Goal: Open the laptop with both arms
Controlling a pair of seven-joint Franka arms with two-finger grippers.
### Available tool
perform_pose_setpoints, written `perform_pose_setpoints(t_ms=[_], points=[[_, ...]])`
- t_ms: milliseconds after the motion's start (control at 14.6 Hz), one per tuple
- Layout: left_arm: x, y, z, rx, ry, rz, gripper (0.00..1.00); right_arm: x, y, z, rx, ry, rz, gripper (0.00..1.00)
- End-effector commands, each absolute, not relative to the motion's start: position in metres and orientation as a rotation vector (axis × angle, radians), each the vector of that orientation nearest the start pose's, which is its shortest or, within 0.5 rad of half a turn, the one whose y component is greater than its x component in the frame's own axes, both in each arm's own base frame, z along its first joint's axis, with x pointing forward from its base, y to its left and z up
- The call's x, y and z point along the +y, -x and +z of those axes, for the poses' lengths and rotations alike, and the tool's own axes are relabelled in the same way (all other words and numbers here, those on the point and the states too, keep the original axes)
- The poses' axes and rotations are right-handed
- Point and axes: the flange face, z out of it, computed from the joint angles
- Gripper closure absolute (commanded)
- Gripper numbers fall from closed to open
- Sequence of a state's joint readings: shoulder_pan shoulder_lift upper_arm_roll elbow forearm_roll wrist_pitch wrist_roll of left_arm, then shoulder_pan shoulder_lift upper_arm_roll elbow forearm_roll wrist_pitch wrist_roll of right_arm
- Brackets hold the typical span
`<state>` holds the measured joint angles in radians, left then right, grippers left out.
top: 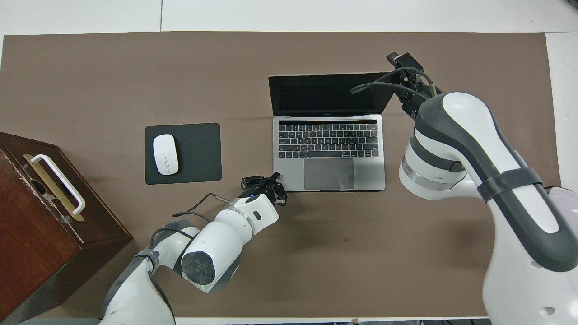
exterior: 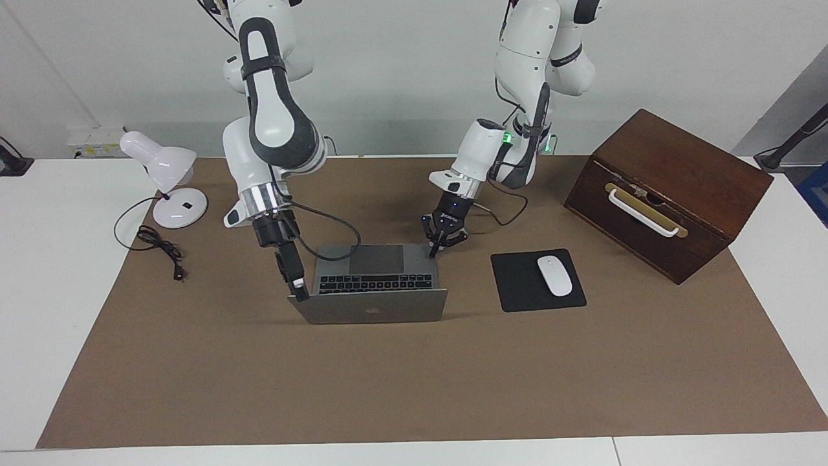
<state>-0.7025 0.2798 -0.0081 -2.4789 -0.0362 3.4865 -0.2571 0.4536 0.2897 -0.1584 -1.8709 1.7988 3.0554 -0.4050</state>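
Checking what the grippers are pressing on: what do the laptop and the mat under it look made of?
Laptop: likely metal, matte silver-grey, going by its even dull sheen and thin rigid lid. Mat: brown, matte, flat sheet, perhaps paper or felt; can't tell which.

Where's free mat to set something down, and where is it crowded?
Free: the wide strip of brown mat farther from the robots than the laptop and mouse pad; also the patch between the lamp's cord and the laptop. Crowded: around the laptop, left gripper on its base corner, right gripper at the lid corner; between mouse pad and wooden box.
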Motion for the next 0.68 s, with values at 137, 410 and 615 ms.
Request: perform_pose_setpoints(t_ms=[137, 410, 615], points=[[-0.344, -0.4, 0.258, 0.71, 3.211, -1.11, 1.0, 0.108, -0.632, 0.401, 1.053, 1.961, -0.814, 0.0], [-0.344, -0.4, 0.258, 0.71, 3.211, -1.11, 1.0, 0.142, -0.619, 0.404, 1.081, 1.944, -0.781, 0.0], [-0.343, -0.4, 0.257, 0.71, 3.211, -1.108, 1.0, 0.177, -0.605, 0.433, 1.142, 1.839, -0.724, 0.0]])
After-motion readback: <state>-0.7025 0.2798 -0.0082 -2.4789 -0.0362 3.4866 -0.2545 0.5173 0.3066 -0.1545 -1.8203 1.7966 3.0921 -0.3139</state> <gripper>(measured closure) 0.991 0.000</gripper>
